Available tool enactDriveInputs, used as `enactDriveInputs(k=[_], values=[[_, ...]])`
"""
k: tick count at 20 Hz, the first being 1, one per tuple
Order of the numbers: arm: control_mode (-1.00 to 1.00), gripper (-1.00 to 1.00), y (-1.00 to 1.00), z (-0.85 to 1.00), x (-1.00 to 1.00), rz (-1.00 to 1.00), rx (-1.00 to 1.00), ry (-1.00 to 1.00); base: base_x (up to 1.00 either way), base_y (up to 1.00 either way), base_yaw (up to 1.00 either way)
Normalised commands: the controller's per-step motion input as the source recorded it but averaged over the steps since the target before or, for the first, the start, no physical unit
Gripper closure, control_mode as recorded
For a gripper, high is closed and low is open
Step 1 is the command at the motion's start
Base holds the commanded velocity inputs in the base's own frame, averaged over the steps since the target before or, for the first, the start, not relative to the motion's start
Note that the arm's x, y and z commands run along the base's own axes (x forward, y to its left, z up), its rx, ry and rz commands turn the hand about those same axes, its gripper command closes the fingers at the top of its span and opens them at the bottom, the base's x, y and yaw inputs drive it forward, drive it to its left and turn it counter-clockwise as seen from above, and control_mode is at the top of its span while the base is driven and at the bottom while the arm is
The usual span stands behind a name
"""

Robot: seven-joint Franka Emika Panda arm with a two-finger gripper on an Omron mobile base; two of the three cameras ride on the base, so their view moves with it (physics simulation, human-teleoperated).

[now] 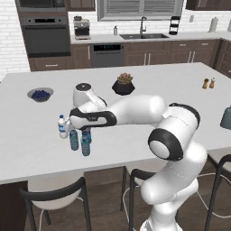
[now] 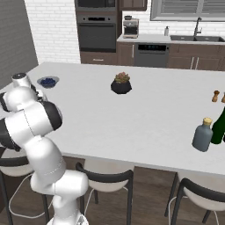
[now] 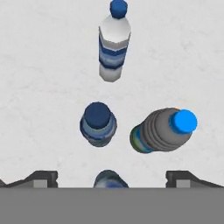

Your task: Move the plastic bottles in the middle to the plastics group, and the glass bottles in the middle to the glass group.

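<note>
Item: pincer (image 3: pixel 111 177) stood spread wide above a plastic bottle (image 3: pixel 109 180) upright on the bench (image 1: pixel 135 140), apparently just delivered beside the plastics group (image 3: pixel 114 46).

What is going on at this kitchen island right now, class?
A white robot arm reaches left over the island counter, its open gripper held just above a cluster of small plastic water bottles. One bottle top sits between the fingertips, but nothing is gripped. A white-labelled bottle stands just beyond, all upright. Far to the right, a broad grey-blue glass bottle stands beside a dark green one.
</note>
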Motion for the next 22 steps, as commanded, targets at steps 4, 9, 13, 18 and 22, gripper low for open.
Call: enactDriveInputs(k=[4, 9, 13, 18, 22], values=[[-1.00, -1.00, -0.34, 0.37, -0.22, -0.03, 0.20, -0.06, 0.00, 0.00, 0.00], [-1.00, -1.00, -0.50, 0.37, -0.31, -0.02, 0.21, -0.16, 0.00, 0.00, 0.00], [-1.00, -1.00, -0.69, 0.31, -0.42, -0.07, 0.04, -0.19, 0.00, 0.00, 0.00], [-1.00, -1.00, -0.82, 0.16, -0.21, -0.15, 0.00, -0.06, 0.00, 0.00, 0.00], [-1.00, -1.00, -0.90, 0.00, -0.01, -0.20, 0.00, 0.00, 0.00, 0.00, 0.00]])
